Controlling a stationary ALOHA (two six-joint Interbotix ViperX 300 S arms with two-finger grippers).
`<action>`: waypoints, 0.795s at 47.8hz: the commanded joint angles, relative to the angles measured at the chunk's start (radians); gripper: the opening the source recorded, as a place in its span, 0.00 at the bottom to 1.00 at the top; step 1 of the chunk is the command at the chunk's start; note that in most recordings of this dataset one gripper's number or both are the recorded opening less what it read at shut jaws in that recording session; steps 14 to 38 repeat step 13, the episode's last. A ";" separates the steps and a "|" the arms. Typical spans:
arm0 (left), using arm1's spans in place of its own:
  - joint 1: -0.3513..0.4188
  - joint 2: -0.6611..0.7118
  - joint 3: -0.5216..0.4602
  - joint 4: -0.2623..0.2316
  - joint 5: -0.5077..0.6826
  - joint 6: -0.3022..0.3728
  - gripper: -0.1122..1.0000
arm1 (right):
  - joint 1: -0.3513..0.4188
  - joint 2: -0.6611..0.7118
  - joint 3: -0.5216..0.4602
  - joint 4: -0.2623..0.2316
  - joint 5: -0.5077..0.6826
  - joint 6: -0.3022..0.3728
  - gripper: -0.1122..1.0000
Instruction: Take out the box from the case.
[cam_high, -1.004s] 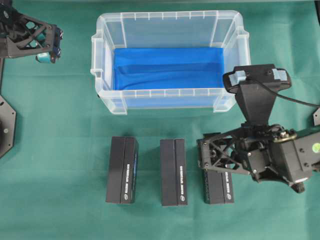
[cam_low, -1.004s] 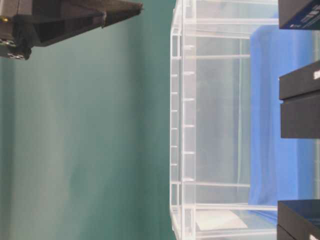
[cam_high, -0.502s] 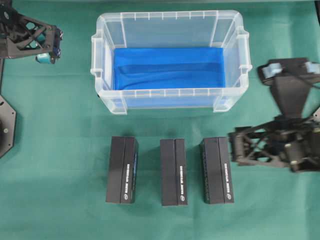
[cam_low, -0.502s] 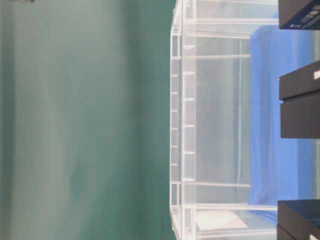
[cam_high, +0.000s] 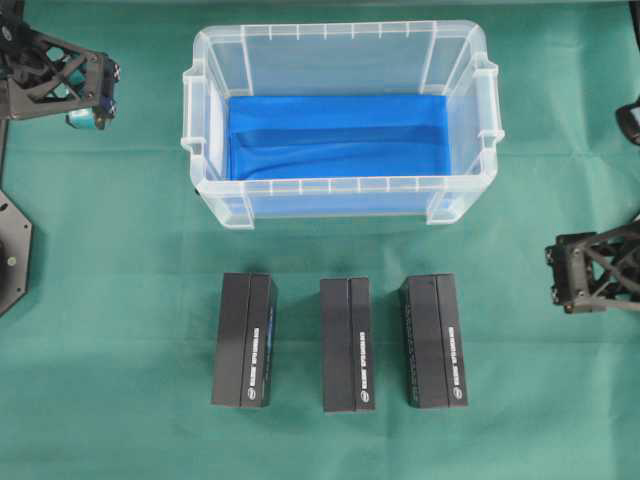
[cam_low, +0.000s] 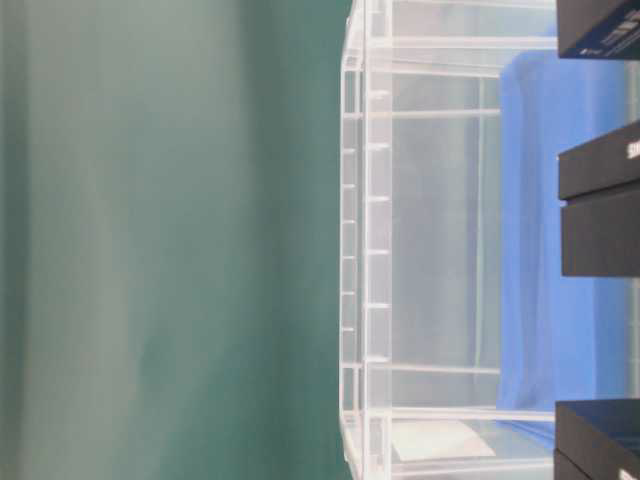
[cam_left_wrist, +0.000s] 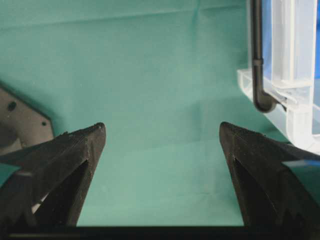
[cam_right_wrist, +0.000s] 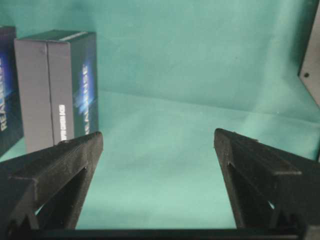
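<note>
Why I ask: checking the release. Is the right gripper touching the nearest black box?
Apart. The overhead view shows bare green cloth between the right gripper and the nearest black box; the open jaws hold nothing.

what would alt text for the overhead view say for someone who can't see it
Three black rectangular boxes stand in a row on a green cloth, in front of a clear plastic case that holds only its blue lining. The left hand sits at the top left corner and the right hand at the right edge, both open and holding nothing.
</note>
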 joint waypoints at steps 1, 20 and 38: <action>0.002 -0.014 -0.009 0.003 0.002 0.000 0.95 | 0.000 -0.014 -0.008 -0.006 0.003 -0.003 0.93; 0.002 -0.015 -0.008 0.003 0.000 0.005 0.95 | -0.083 -0.014 -0.002 -0.011 0.000 -0.091 0.93; 0.002 -0.015 -0.008 0.003 0.000 0.005 0.95 | -0.083 -0.014 -0.002 -0.011 0.000 -0.091 0.93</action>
